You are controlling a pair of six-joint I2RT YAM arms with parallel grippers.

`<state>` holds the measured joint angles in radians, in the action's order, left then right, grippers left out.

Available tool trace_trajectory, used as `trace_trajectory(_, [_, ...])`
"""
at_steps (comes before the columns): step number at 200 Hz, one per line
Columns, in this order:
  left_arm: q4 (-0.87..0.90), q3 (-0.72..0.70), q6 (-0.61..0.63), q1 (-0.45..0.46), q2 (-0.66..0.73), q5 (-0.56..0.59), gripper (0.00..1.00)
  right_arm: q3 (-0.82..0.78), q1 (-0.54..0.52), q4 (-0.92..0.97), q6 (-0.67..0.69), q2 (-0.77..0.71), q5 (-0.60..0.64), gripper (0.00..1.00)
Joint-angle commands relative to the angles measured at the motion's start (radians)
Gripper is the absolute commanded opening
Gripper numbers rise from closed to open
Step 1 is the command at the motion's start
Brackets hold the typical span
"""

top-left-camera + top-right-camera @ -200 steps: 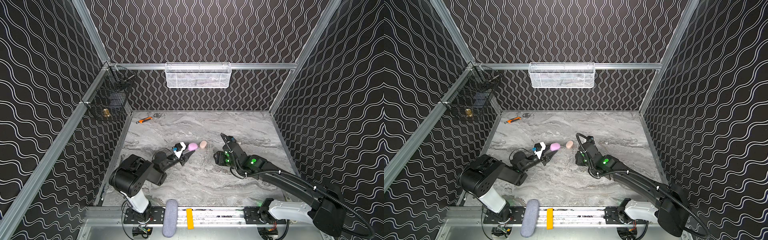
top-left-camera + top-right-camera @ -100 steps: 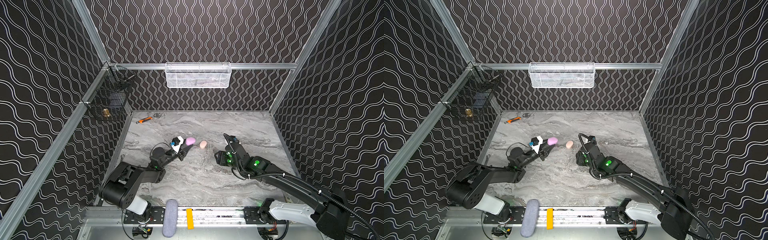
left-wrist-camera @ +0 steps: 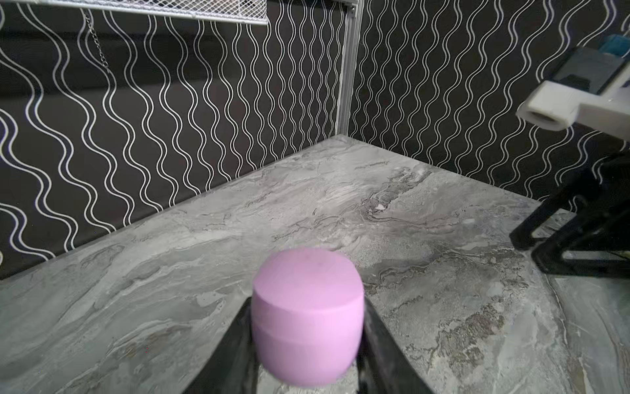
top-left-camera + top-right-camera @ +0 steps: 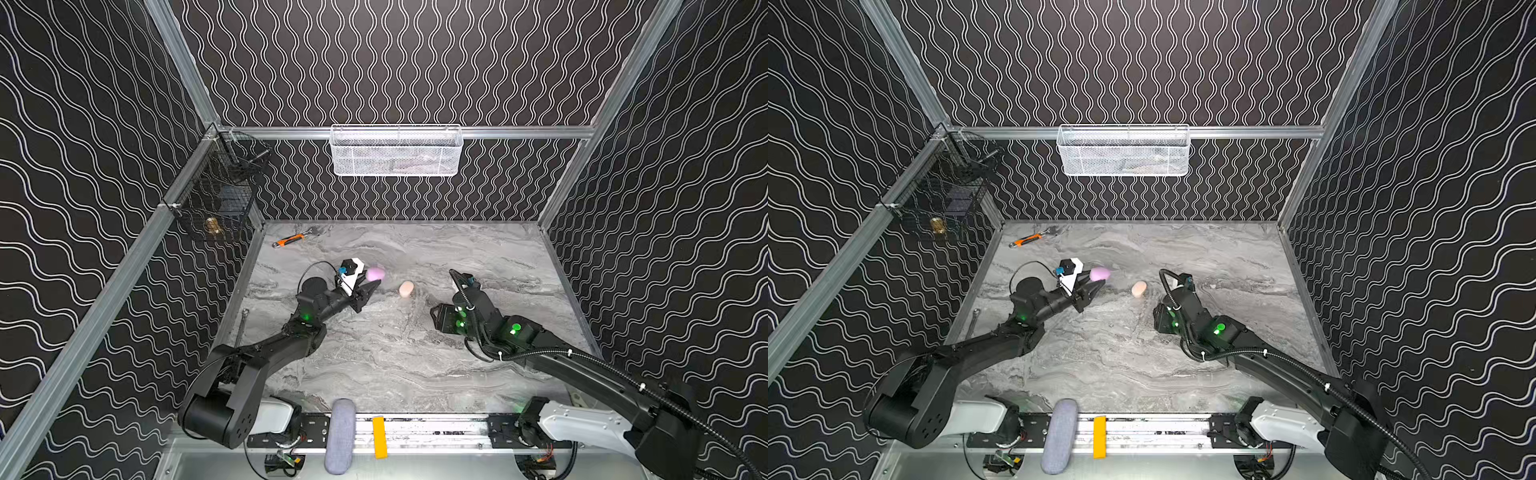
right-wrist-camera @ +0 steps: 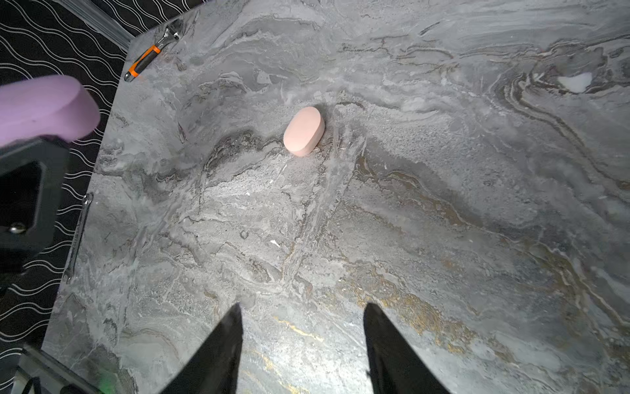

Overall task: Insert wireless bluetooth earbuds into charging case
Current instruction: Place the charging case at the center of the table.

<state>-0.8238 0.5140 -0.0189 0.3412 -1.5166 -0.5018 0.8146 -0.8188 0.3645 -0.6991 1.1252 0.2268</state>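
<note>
My left gripper (image 4: 372, 277) is shut on a lilac oval charging case (image 4: 375, 273), closed and held above the table left of centre; in the left wrist view the case (image 3: 306, 317) fills the gap between both fingers. A peach oval case (image 4: 406, 289), also closed, lies on the marble table (image 4: 395, 365) just to its right. My right gripper (image 4: 440, 318) hovers right of the peach case (image 5: 303, 131), open and empty (image 5: 303, 307). A small whitish spot (image 5: 576, 83) lies on the table; I cannot tell whether it is an earbud. No earbud shows clearly.
An orange-handled wrench (image 4: 291, 240) lies at the far left corner. A thin metal wrench (image 4: 243, 324) lies along the left edge. A white mesh basket (image 4: 395, 151) hangs on the back wall and a black wire basket (image 4: 220, 195) on the left wall.
My left arm has stretched out and carried the lilac case upward and farther from the front. The right arm has barely shifted and the peach case has stayed put.
</note>
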Motion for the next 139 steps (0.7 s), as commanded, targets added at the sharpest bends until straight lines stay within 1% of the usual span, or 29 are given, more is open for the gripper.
trace_trajectory(1, [0.129,0.03,0.041,-0.003,-0.004,0.012,0.37,-0.012,0.0,-0.033,-0.014,-0.012,0.007,0.59])
trace_trajectory(22, [0.202,0.06,0.038,-0.003,-0.016,0.017,0.37,-0.007,0.0,-0.027,-0.013,-0.007,0.002,0.59])
trace_trajectory(48, [0.235,0.079,0.007,0.001,-0.045,0.025,0.37,-0.005,0.0,-0.038,-0.009,0.002,-0.007,0.59])
trace_trajectory(76, [0.247,0.106,-0.044,0.018,-0.11,0.099,0.35,0.001,0.0,-0.042,-0.004,0.011,-0.01,0.58])
trace_trajectory(103, [0.245,0.116,-0.052,0.069,-0.15,0.175,0.35,0.01,0.0,-0.028,-0.002,0.01,-0.008,0.59])
trace_trajectory(139, [0.245,0.132,-0.079,0.105,-0.223,0.296,0.35,0.009,0.001,-0.008,-0.003,-0.008,0.004,0.59])
